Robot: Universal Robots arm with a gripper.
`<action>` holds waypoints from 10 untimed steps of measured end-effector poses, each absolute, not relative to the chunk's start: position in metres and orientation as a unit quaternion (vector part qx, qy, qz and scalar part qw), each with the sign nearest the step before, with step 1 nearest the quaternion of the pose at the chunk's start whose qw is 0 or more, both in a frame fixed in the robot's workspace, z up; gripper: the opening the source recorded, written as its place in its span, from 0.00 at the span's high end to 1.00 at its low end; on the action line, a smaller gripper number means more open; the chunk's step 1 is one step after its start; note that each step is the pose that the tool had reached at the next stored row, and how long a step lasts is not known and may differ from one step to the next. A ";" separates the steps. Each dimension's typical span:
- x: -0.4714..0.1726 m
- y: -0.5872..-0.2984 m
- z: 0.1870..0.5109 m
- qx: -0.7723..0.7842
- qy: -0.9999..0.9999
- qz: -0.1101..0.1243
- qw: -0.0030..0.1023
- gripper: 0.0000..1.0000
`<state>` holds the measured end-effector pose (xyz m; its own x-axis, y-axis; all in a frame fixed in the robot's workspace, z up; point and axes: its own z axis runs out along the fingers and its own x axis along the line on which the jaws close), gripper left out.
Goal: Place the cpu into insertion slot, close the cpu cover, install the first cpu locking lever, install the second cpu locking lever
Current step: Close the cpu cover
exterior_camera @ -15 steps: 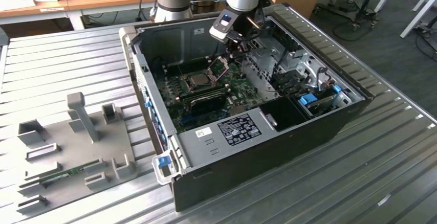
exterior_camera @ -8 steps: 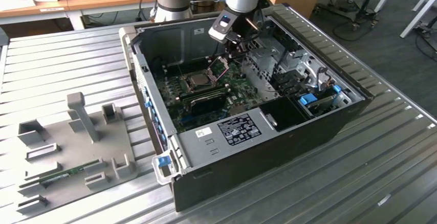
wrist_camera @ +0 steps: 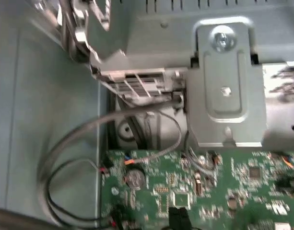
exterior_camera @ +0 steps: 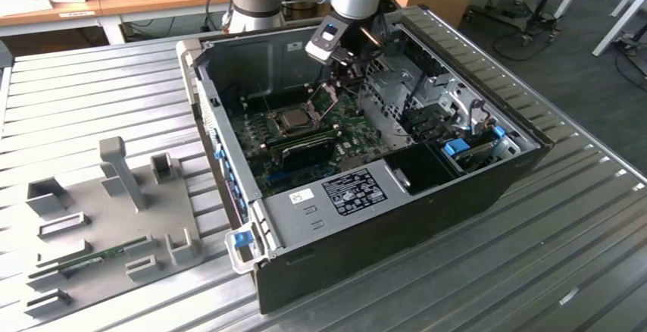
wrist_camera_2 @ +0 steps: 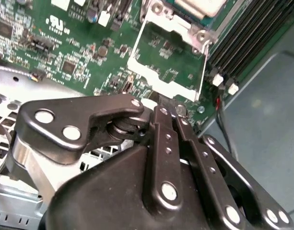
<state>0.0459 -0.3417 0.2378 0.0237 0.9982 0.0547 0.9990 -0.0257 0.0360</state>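
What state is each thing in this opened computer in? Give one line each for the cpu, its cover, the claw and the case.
cpu: seated in its socket, top uncovered.
cpu cover: hinged up, standing open off the socket.
claw: inside the case, right at the cover's free edge.
computer case: lying on its side, side panel off, board exposed.

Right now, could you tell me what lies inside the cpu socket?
The cpu lies in it, grey top showing, with the cpu cover tilted up off it. Whatever is beneath the chip is hidden.
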 end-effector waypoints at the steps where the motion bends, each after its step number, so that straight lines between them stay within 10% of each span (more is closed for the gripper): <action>1: 0.044 -0.342 0.238 -0.715 -0.698 -0.033 0.006 0.89; 10: 0.014 -0.340 0.238 -0.716 -0.697 -0.040 0.001 0.89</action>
